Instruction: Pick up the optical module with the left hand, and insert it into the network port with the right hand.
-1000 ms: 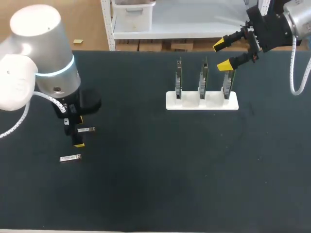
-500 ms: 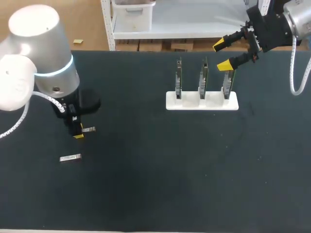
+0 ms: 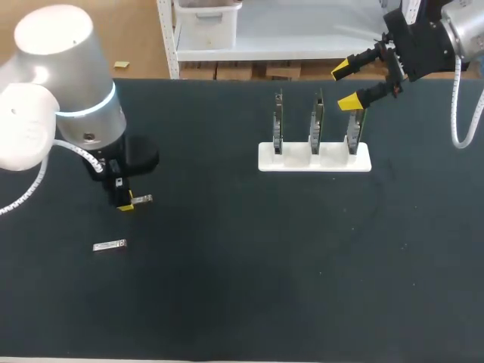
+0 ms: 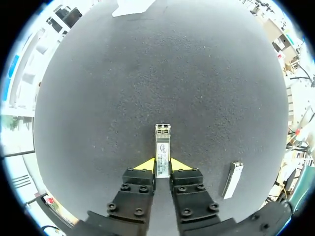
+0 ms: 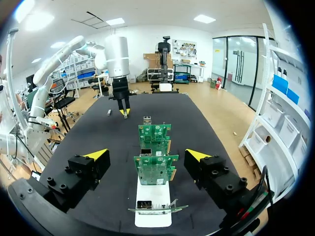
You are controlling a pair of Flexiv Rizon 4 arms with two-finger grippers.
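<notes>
One optical module [image 4: 163,147] is pinched in our left gripper [image 4: 163,166]; we're mid-pick. Next we need a handover to the spread-open right gripper [image 3: 347,85].

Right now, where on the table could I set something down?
Bare mat lies between the left pincer and the white board stand, and along the near edge. Crowded: by the held optical module and the loose module.

Dark table [image 3: 249,302] — matte, finely speckled surface.
</notes>
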